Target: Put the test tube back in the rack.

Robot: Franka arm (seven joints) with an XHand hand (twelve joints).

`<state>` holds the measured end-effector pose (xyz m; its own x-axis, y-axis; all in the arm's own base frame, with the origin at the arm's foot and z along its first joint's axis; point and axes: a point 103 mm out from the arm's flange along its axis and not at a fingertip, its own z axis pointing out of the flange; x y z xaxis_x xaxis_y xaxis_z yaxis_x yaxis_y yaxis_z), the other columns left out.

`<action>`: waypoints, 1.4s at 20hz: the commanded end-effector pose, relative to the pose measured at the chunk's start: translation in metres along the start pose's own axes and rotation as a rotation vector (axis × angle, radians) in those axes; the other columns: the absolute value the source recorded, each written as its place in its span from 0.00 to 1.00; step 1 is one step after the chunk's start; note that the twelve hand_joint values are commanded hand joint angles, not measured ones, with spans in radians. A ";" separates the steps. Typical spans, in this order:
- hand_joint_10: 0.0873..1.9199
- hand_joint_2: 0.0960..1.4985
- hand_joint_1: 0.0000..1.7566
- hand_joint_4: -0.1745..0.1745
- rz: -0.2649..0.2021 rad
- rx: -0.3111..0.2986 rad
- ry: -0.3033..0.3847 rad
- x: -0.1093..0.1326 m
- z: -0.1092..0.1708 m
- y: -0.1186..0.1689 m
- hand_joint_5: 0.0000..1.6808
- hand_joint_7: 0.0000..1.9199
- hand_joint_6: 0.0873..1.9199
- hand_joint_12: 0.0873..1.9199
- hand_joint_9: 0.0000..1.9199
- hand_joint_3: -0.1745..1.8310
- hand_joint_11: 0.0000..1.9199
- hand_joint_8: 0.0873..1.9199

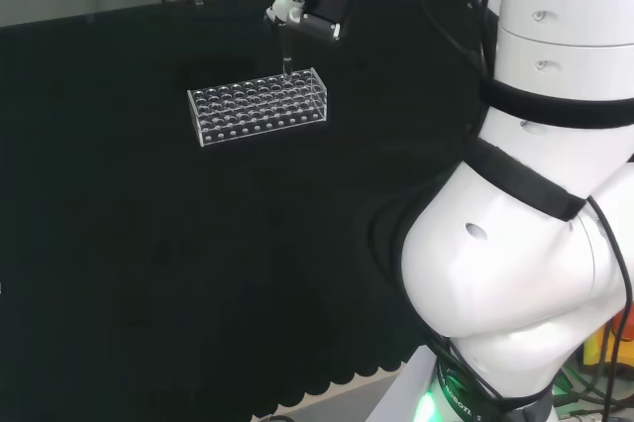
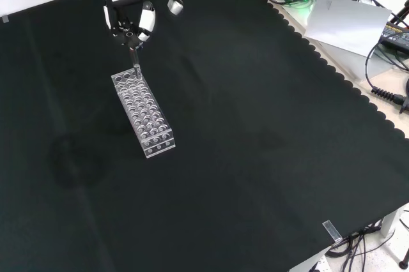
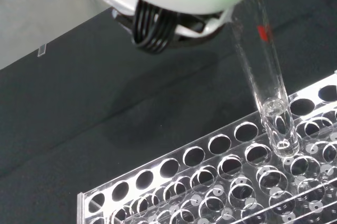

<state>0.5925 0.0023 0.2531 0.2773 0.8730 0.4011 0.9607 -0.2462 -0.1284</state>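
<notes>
Robot hand (image 2: 131,20) pinches a clear test tube (image 3: 266,82) with an unreadable red mark, its tip just above the clear rack (image 1: 260,105).

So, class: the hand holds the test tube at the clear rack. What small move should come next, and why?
Probably lower the test tube straight down. In the wrist view its rounded bottom is still above the top plate of the rack, near the rack's end, not yet in a hole. The hand is pinching its upper end, so letting go now might let it fall.
</notes>
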 end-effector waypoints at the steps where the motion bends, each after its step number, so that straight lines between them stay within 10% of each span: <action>1: 0.10 0.36 0.70 0.00 0.007 0.003 -0.004 -0.001 0.003 0.002 0.86 0.96 0.14 0.41 0.92 0.42 0.71 0.13; 28: 0.10 0.36 0.70 0.00 0.009 -0.003 -0.021 -0.007 0.020 0.027 0.86 0.96 0.14 0.41 0.93 0.42 0.71 0.13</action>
<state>0.6160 -0.0009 0.2288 0.2859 0.8783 0.3832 0.9581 -0.2556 -0.1291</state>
